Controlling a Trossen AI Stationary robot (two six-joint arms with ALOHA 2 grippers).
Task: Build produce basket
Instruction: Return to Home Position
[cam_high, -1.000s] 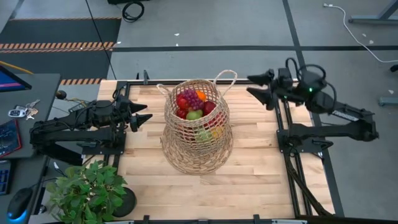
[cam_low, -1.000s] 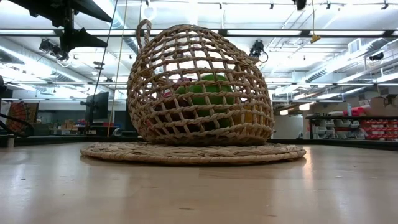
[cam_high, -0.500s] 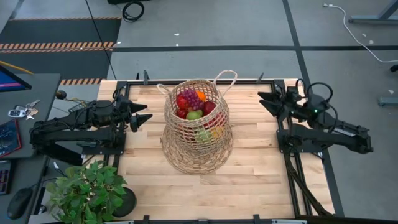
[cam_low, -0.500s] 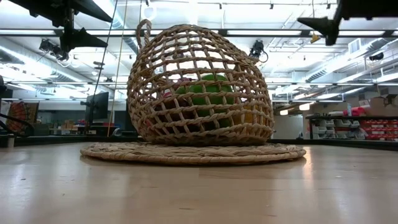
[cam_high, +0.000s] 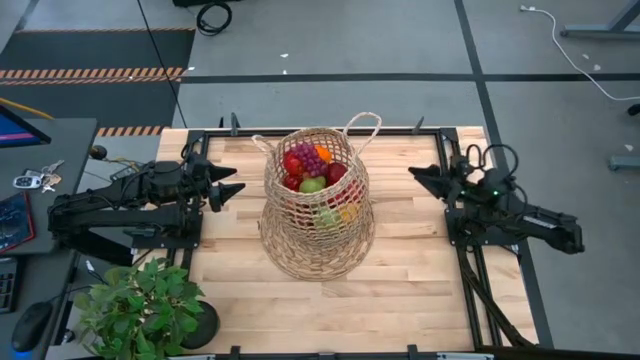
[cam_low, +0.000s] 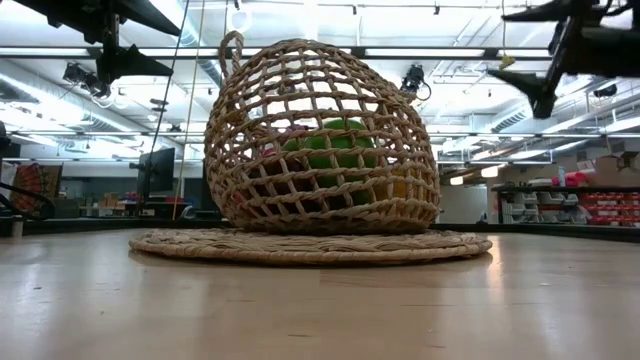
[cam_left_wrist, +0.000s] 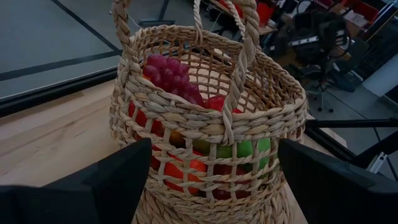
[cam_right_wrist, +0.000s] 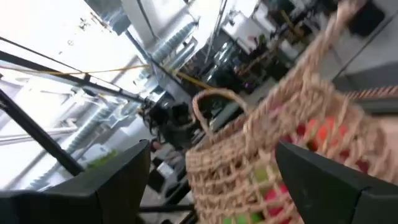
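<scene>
The tall tan wicker basket (cam_high: 318, 205) stands upright at the middle of the table on its wide flat base (cam_low: 310, 245). The produce (cam_high: 312, 165) fills it: purple grapes (cam_left_wrist: 171, 74), red and green fruit, and orange pieces show through the weave. My left gripper (cam_high: 238, 180) is open at the table's left side, pointing at the basket's neck and clear of it. My right gripper (cam_high: 420, 180) is open at the table's right side, also pointing toward the basket and well apart from it. In the low view it shows at the upper right (cam_low: 510, 45).
A leafy potted plant (cam_high: 140, 305) stands at the table's near left corner. A desk with keys (cam_high: 35, 180) lies beyond the left edge. Bare wood (cam_high: 400, 290) lies on the near side of the basket.
My right gripper has sunk and drawn back toward the table's right edge, rolling about its own axis as it went; its fingers stay open. The basket and the left arm have kept still.
</scene>
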